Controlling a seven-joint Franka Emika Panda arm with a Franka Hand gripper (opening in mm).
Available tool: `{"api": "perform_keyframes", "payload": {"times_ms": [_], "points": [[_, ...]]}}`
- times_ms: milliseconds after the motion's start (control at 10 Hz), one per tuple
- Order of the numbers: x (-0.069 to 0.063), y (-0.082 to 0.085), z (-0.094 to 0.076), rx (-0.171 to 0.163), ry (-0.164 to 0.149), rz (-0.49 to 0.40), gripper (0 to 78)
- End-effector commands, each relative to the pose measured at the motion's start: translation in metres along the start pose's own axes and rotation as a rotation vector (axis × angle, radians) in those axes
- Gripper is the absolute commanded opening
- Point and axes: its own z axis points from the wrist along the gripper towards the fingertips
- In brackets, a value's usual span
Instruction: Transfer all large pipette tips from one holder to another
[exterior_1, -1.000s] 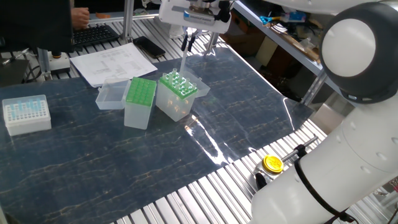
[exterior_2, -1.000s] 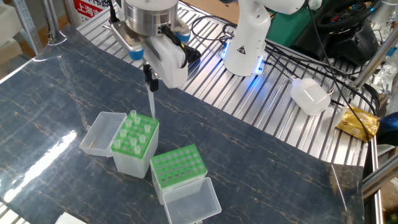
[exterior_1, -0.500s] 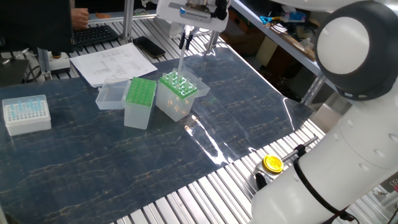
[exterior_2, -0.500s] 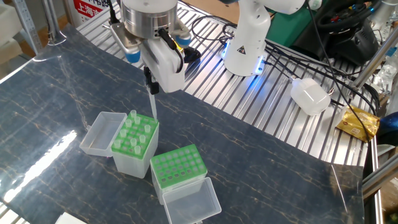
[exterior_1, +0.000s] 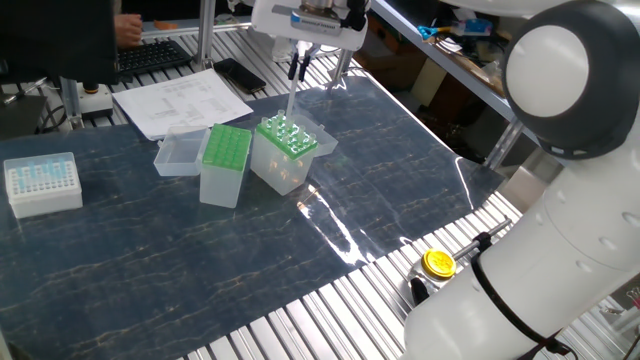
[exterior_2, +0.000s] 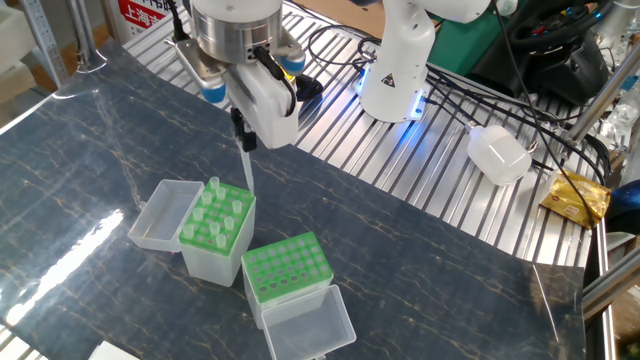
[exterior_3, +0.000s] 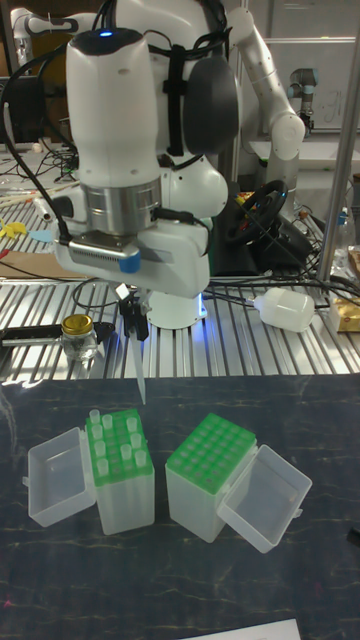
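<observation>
My gripper (exterior_1: 298, 68) (exterior_2: 242, 131) (exterior_3: 131, 326) is shut on the top of one large pipette tip (exterior_1: 291, 98) (exterior_2: 246, 168) (exterior_3: 135, 370). The tip hangs straight down. Its point is just above the far edge of the narrower green-topped holder (exterior_1: 287, 150) (exterior_2: 215, 240) (exterior_3: 120, 470). Several whitish tips stand upright in that holder and stick out of its rack. Beside it stands the wider holder with the green grid top (exterior_1: 226, 160) (exterior_2: 287, 272) (exterior_3: 213, 470); no tips stick out of its holes.
Each holder has a clear lid lying open beside it (exterior_2: 158, 215) (exterior_2: 308, 322). A white box of pale-blue tips (exterior_1: 42, 183) sits far left, with papers (exterior_1: 180, 100) behind. A yellow-capped jar (exterior_1: 438, 263), a white bottle (exterior_2: 498, 155) and the lit base of a second arm (exterior_2: 398, 70) stand on the slatted table.
The gripper has shifted very slightly sideways with the tip still held. The holders have not moved.
</observation>
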Motion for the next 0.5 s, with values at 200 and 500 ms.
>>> {"api": "perform_keyframes", "payload": {"times_ms": [200, 500], "points": [[-0.0014, 0.0003, -0.0036, 0.006, -0.031, -0.162, 1.2], [-0.0014, 0.0003, -0.0036, 0.013, -0.011, -0.225, 1.2]]}}
